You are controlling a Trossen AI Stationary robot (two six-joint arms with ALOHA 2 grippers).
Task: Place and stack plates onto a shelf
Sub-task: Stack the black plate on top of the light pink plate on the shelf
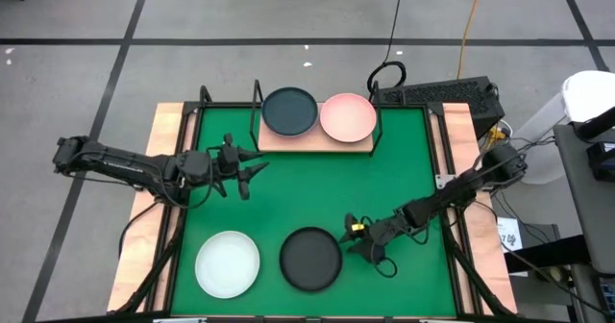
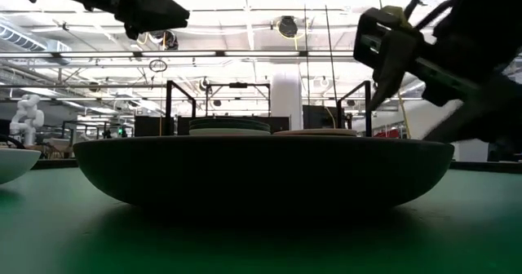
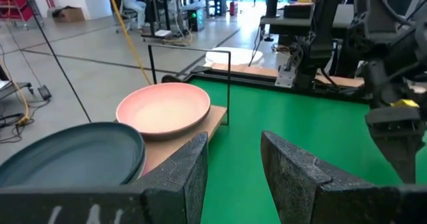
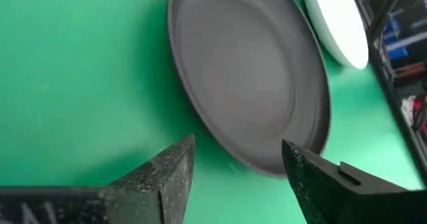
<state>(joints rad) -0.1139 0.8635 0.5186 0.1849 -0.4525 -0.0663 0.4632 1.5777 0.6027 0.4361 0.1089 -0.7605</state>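
A black plate [image 1: 310, 259] [image 4: 250, 77] rests flat on the green mat near the table's near edge, and a white plate [image 1: 228, 263] [image 4: 337, 24] lies to its left. On the wooden shelf [image 1: 274, 141] [image 3: 200, 127] at the far side sit a dark blue-grey plate [image 1: 290, 111] [image 3: 73, 154] and a pink plate [image 1: 348, 117] [image 3: 163, 109]. My right gripper [image 1: 348, 229] [image 4: 237, 151] is open and hovers at the black plate's far-right rim without touching it. My left gripper [image 1: 252, 169] [image 3: 233, 164] is open above the mat, just near-left of the shelf.
Thin black wire uprights [image 1: 258, 97] [image 3: 229, 84] stand at the shelf's ends. The green mat [image 1: 404, 160] is bare between the shelf and the near plates. Wooden table strips [image 1: 165, 131] flank the mat. In the low view the black plate [image 2: 261, 172] fills the foreground.
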